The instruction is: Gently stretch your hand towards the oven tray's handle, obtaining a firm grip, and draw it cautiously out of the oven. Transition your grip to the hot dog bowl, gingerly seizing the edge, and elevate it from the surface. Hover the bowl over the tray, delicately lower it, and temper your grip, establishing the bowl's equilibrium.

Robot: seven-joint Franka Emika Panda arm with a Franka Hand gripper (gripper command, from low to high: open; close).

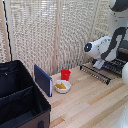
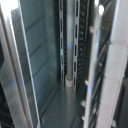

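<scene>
In the exterior view the oven tray (image 1: 102,72), a dark wire rack, sticks out of the oven (image 1: 121,64) at the exterior view's right edge. Its handle (image 1: 93,75) is the bar along its front edge. My gripper (image 1: 99,64) hangs low over the tray, close to the oven mouth; I cannot make out its fingers there. The hot dog bowl (image 1: 62,86), white with yellowish food, rests on the wooden table apart from the gripper. The wrist view is blurred and shows grey-blue oven walls with slotted rails (image 2: 70,45), with no fingers clear.
A red cup (image 1: 65,74) stands just behind the bowl. A blue flat panel (image 1: 43,80) leans upright beside the bowl. A large black fabric case (image 1: 20,100) fills the exterior view's left. A bamboo screen (image 1: 55,30) closes the back.
</scene>
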